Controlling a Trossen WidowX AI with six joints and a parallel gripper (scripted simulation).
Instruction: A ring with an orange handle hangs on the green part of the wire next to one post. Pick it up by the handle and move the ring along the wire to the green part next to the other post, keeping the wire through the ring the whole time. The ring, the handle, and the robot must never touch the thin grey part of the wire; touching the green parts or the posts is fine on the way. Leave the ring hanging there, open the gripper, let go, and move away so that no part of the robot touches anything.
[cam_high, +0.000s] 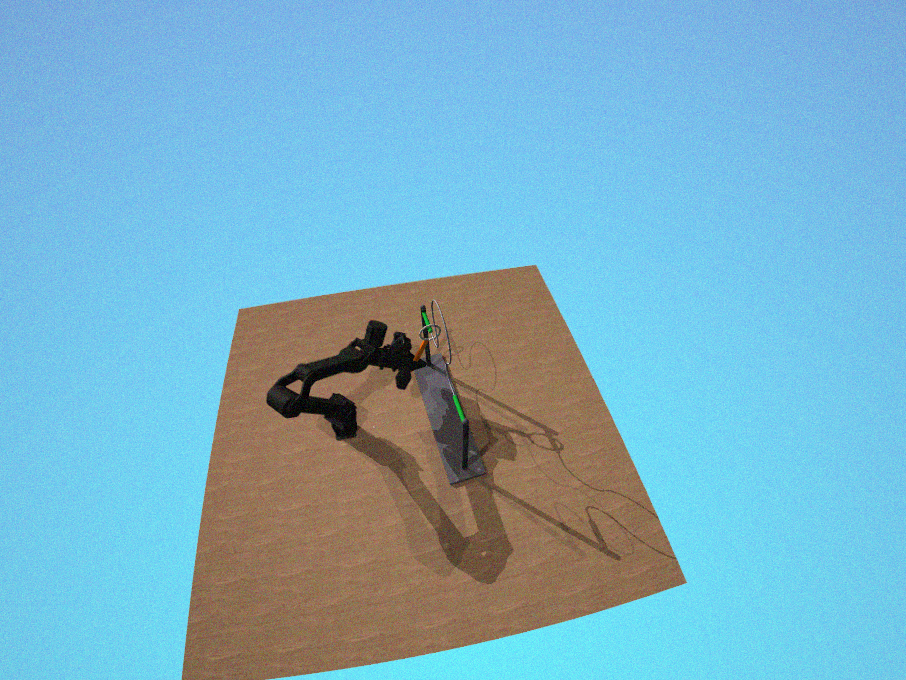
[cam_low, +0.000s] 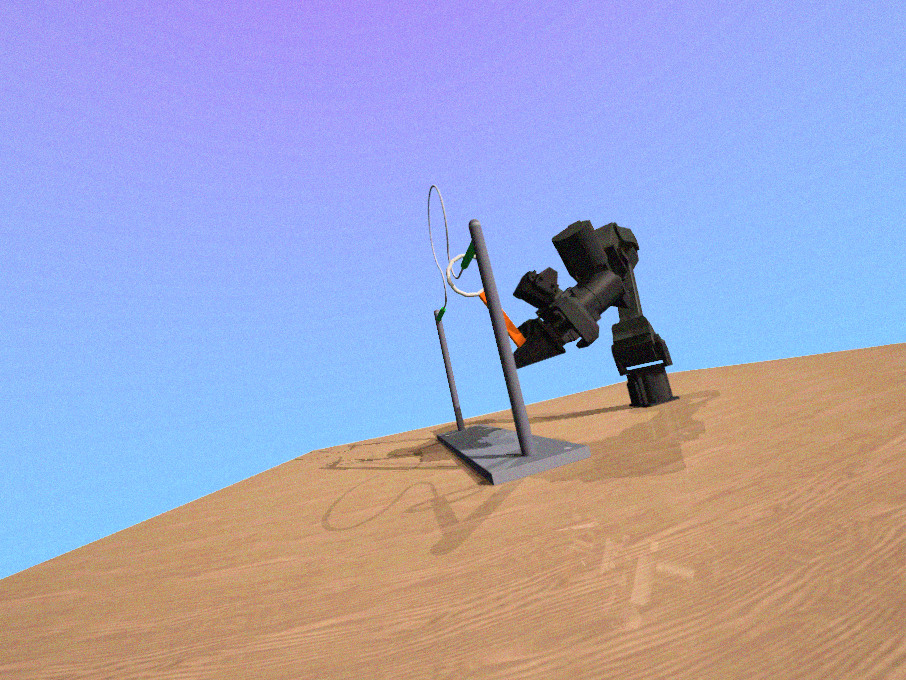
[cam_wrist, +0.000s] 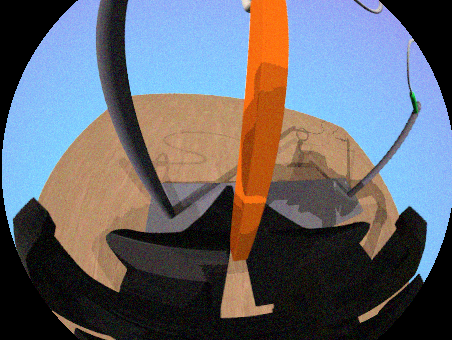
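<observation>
Beside the near post (cam_high: 426, 340) (cam_low: 499, 329) (cam_wrist: 114, 75), the end effector (cam_high: 418, 365) (cam_low: 518, 352) (cam_wrist: 233, 190) grips the orange handle (cam_high: 420, 349) (cam_low: 510, 327) (cam_wrist: 267, 100).

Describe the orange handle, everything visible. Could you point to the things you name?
The orange handle (cam_high: 420, 349) (cam_low: 502, 319) (cam_wrist: 267, 75) is a straight, slim, flat-sided bar, matte and plastic-looking, with a small step near its lower end and shadows across its face. Its upper end meets the pale ring (cam_high: 421, 335) (cam_low: 450, 284); its lower end is clamped in the black gripper (cam_high: 418, 365) (cam_low: 521, 355) (cam_wrist: 239, 235). In the exterior view it slants down from the ring towards the arm, passing partly behind the nearer post (cam_low: 512, 380).
</observation>
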